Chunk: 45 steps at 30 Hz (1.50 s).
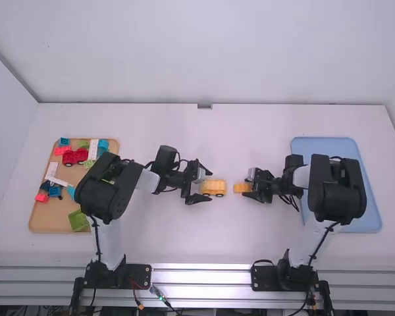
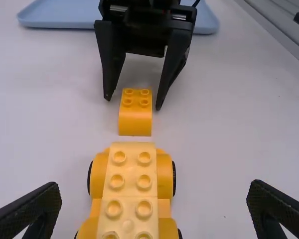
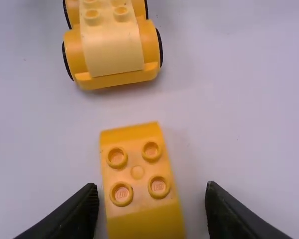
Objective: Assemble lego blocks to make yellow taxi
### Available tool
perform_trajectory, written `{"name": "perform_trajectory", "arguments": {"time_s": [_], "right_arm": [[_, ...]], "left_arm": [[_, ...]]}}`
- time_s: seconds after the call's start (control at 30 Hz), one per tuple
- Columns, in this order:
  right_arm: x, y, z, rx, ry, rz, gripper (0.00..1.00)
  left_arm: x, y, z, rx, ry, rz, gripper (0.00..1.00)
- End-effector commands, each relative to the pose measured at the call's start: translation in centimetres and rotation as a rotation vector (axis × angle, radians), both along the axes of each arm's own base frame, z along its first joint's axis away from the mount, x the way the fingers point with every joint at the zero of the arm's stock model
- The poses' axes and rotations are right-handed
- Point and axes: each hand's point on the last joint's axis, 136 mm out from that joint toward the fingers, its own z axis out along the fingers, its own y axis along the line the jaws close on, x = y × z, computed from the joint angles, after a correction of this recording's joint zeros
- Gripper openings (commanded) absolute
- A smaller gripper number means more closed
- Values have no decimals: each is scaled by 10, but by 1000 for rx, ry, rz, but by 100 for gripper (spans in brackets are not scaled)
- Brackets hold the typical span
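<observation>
The yellow car [image 2: 129, 169] is smooth plastic with a soft sheen, its studs moulded. The orange-yellow block [image 3: 137, 172] is the same hard, smooth plastic. The desk [image 1: 204, 237] looks smooth and matt. The blue tray [image 1: 370, 220] looks like smooth, matt plastic; the tan tray [image 1: 46, 217] has a matt, wood-like look. The rails [image 1: 204, 275] are shiny metal.

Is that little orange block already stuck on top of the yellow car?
No, the orange block sits on the table, apart from the yellow car.
</observation>
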Motion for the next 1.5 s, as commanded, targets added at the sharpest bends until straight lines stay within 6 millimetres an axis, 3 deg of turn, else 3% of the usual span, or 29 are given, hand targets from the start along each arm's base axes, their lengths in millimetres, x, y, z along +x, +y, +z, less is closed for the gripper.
{"name": "perform_trajectory", "arguments": {"time_s": [0.0,0.07,0.13,0.17,0.33,0.63,0.73,0.9,1.03,1.1,1.13,1.33,1.47], "right_arm": [[-10,6,-7,5,-2,40,55],[-12,7,-8,-1,-8,50,47],[-12,6,-8,0,-5,46,30],[-12,6,-8,1,-3,45,29],[-10,6,-4,15,-1,42,25],[-4,18,47,70,20,72,22],[-6,23,58,46,4,96,21],[-8,33,69,42,-32,131,21],[-11,41,73,61,-38,154,20],[-14,46,74,73,-38,170,20],[-14,48,75,75,-39,176,20],[-13,67,70,59,-45,191,17],[-12,78,67,71,-44,176,16]], "left_arm": [[2,-2,2,-10,-2,-8,100],[2,-2,2,-8,0,-7,99],[2,-3,1,-4,-1,-9,100],[2,-3,0,1,-2,-4,100],[6,-2,-9,55,-17,28,99],[3,-8,-19,111,-82,17,99],[9,-7,-31,171,-92,55,98],[3,-12,-41,123,-76,12,96],[7,-12,-48,111,-79,11,81],[6,-15,-48,110,-80,3,64],[6,-15,-48,110,-80,3,60],[7,-16,-47,104,-93,3,46],[7,-16,-47,106,-95,6,43]]}}
